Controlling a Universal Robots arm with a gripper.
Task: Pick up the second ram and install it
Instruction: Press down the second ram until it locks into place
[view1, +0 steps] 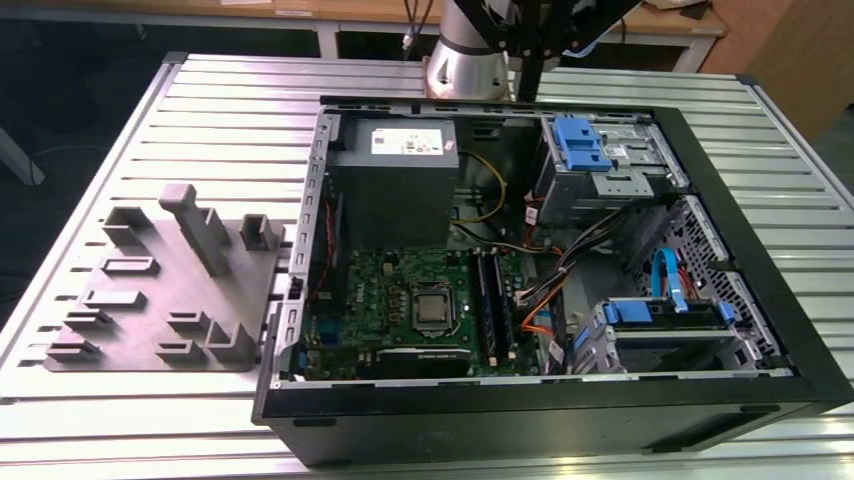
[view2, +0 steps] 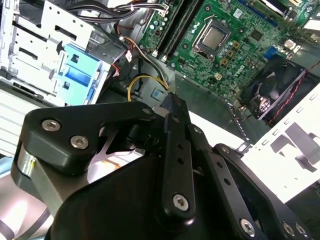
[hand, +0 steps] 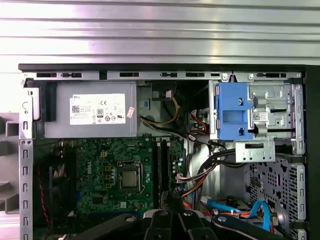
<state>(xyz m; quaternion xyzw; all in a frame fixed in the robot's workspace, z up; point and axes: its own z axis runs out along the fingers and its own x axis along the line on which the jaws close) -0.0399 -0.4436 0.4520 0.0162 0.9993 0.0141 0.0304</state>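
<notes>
- The step in hand, as I judge it, concerns the memory slots (view1: 491, 300). They run near-to-far on the motherboard (view1: 387, 290), just to the exterior view's right of the processor socket (view1: 434, 305).
- To do it well, a stick should be kept parallel to its slot and upright. It should come straight down so both ends seat together, with no sideways rocking.
- The bundle of cables (view1: 561, 270) lies close on the slots' right, so an approach from directly above looks safest. The power supply (view1: 400, 190) stands just beyond their far end.
- Long dark strips sit in the slots. I cannot tell whether one of them is the second ram, already seated.
- The grey fixture (view1: 174, 290) rests on the worktop (view1: 200, 90), to the exterior view's left of the computer case (view1: 747, 330). I can make out only its grey blocks and pockets.
- The pincer (view2: 169, 102) hangs high above the far part of the open case, between the power supply and the blue drive caddy (view1: 583, 140), well apart from the slots.
- In the second wrist view its black links overlap edge-on, but it is fully shut and carries nothing.
- It touches nothing in the case, so far as the views show.
</notes>
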